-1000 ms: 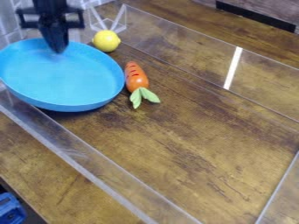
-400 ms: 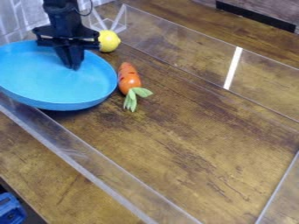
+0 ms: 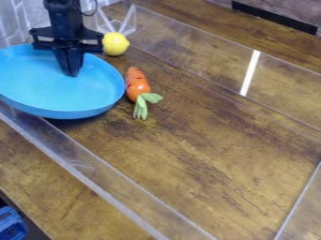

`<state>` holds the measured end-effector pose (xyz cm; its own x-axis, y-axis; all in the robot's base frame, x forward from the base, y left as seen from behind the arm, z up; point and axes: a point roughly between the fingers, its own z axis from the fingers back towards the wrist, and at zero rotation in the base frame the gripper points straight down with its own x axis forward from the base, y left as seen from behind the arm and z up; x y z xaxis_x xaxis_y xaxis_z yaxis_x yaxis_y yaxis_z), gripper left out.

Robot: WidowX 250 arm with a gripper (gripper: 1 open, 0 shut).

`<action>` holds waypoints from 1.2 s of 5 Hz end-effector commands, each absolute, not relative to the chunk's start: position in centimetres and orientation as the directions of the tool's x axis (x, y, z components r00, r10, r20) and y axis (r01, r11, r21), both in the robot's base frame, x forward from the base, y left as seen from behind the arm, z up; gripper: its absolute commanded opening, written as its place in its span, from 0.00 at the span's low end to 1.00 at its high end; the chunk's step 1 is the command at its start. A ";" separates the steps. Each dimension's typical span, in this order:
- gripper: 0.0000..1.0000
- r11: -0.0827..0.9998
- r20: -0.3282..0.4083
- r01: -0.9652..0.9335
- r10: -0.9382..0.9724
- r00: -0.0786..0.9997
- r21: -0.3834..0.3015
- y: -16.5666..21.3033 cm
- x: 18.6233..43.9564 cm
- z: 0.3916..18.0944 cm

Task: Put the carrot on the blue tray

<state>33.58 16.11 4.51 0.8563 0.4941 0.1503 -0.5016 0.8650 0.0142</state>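
Observation:
The carrot (image 3: 138, 86), orange with a green leafy top, lies on the wooden table just off the right rim of the blue tray (image 3: 38, 94). It is close to the rim or touching it, and is not in the tray. My gripper (image 3: 69, 67) hangs over the tray's far part, left of the carrot, with its dark fingers pointing down to a narrow tip. Nothing shows between the fingers. The gap between them is too dark to read.
A yellow lemon (image 3: 115, 42) sits behind the tray, right of the gripper. Clear plastic walls (image 3: 88, 169) border the wooden table at the front and back. Bare wood stretches to the right of the carrot.
My gripper has moved right and lower over the tray. The tray's right rim and the carrot now sit slightly further left; the lemon has not moved.

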 end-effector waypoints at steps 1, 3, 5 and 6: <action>1.00 0.880 0.204 -0.474 0.462 0.863 0.013 16.2 35.1 5.6; 1.00 0.904 0.212 -0.427 0.414 0.885 0.018 17.1 35.9 3.9; 1.00 0.927 0.205 -0.376 0.369 0.907 -0.003 19.5 35.7 4.6; 1.00 0.941 0.202 -0.337 0.334 0.921 -0.017 19.0 35.6 5.0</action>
